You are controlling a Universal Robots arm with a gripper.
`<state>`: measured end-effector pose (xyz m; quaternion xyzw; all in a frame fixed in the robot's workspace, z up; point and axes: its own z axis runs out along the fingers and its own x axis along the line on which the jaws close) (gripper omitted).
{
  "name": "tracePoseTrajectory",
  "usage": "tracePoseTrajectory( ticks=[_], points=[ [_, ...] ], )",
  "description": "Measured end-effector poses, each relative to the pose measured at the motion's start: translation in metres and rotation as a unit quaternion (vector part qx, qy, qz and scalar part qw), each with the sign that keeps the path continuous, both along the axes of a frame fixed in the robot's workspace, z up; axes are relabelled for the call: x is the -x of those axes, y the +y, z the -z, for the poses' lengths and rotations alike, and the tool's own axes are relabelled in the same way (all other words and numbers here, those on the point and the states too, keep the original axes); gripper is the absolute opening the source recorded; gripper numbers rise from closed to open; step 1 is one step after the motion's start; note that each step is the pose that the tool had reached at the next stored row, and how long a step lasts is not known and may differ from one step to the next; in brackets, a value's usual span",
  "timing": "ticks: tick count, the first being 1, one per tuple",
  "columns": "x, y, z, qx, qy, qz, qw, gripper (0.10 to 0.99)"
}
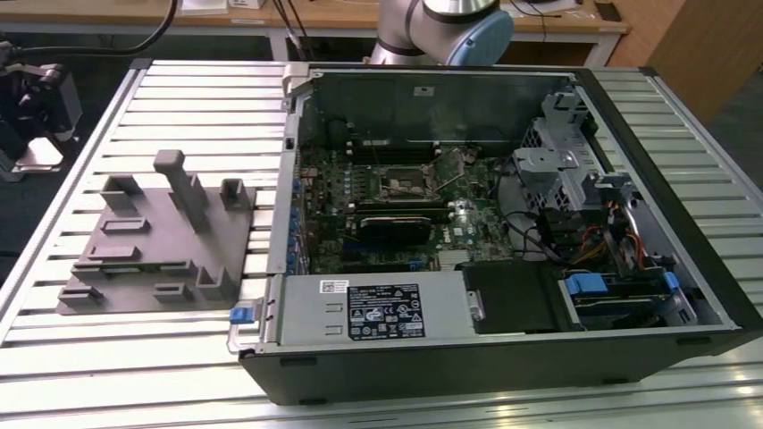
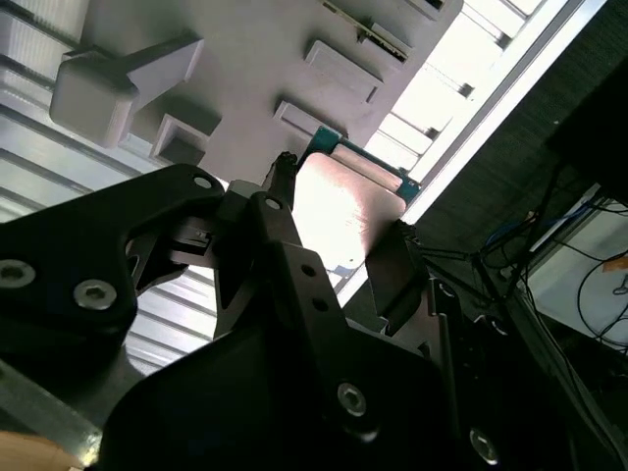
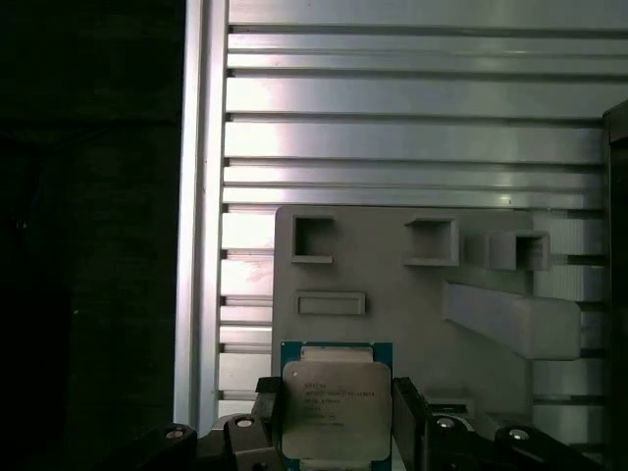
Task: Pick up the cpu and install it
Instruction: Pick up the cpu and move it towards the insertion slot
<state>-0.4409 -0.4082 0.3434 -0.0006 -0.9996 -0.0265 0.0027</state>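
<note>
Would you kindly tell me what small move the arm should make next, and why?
Probably a gentle carry toward the open computer case. In the first wrist view the gripper holds the cpu by two opposite edges, apparently clear above the grey fixture.

Glare bleaches the cpu (image 2: 343, 216) (second wrist view); exterior view evenly lit.

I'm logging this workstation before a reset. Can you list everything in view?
cpu: one, silver top with green edge, between the gripper's fingers, over the fixture.
fixture: one, grey, on the table at the exterior view's left.
computer case: one, black, open, on the table beside the fixture.
table: one, silver, slatted, under the fixture and case.
arm: one, grey with a blue cap, behind the case.
gripper: one, black, shut on the cpu.
</note>
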Motion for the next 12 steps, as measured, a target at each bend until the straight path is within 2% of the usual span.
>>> tracePoseTrajectory(
  ticks=[12],
  points=[
    [0.0,0.0006,-0.0273,0.0,0.0,0.0,1.0,0.537]
  ],
)
